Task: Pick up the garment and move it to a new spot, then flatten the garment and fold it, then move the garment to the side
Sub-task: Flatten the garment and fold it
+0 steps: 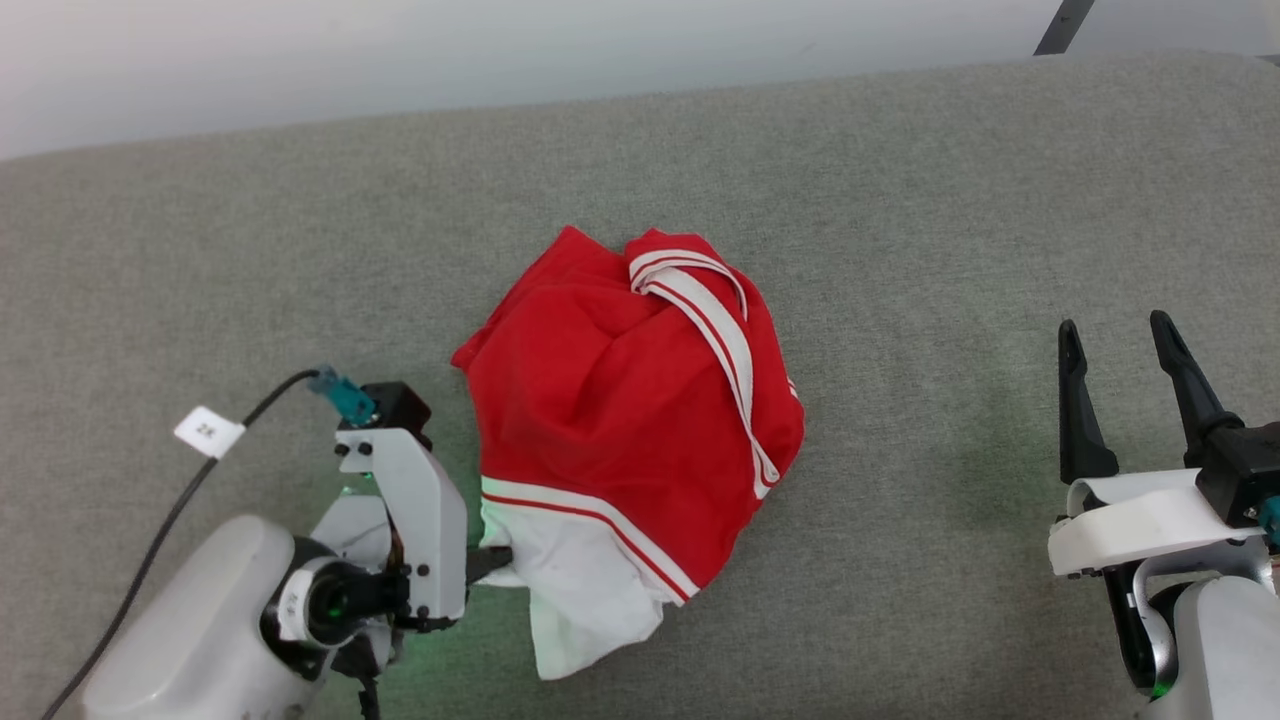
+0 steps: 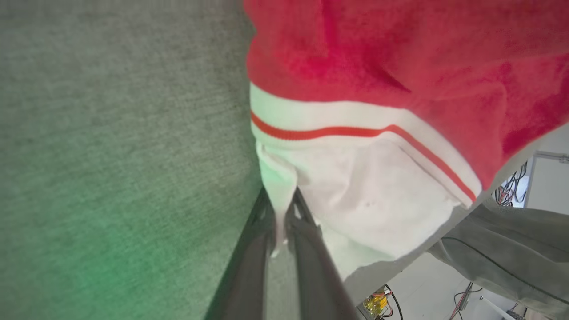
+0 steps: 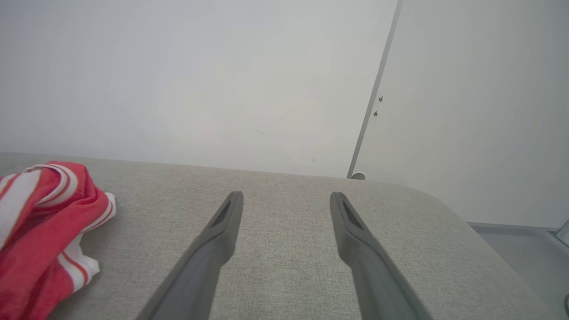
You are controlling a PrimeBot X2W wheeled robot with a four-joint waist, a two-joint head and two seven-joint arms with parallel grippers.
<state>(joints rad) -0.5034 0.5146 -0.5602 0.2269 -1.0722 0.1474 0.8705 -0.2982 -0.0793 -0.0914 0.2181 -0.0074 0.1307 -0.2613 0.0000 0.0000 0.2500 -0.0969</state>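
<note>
The garment (image 1: 620,400), a red jersey shirt with white parts and red-white striped trim, lies in a crumpled heap near the middle of the grey fabric surface (image 1: 900,200). Its red body bulges upward, and one striped band (image 1: 715,340) runs across the top of the heap and down its right side. A white part (image 1: 580,590) hangs out at the near side of the heap, below a striped border. It looks like a sleeve, but it is so bunched that I am not sure.

The left gripper (image 1: 495,560) reaches in from the left, low on the surface, at the near left corner of the heap. In the left wrist view its two dark fingers (image 2: 306,231) are pressed together with a thin fold of the white cloth pinched between them, so this gripper (image 2: 280,213) has hold of the garment at its white edge. A black cable with a white tag (image 1: 208,432) runs along that arm.

The right gripper (image 1: 1115,330) is well apart from the garment, at the right side above bare grey fabric. Its fingers (image 3: 222,231) stand wide apart with nothing between them. Behind the surface there is a plain pale wall (image 3: 200,66).
</note>
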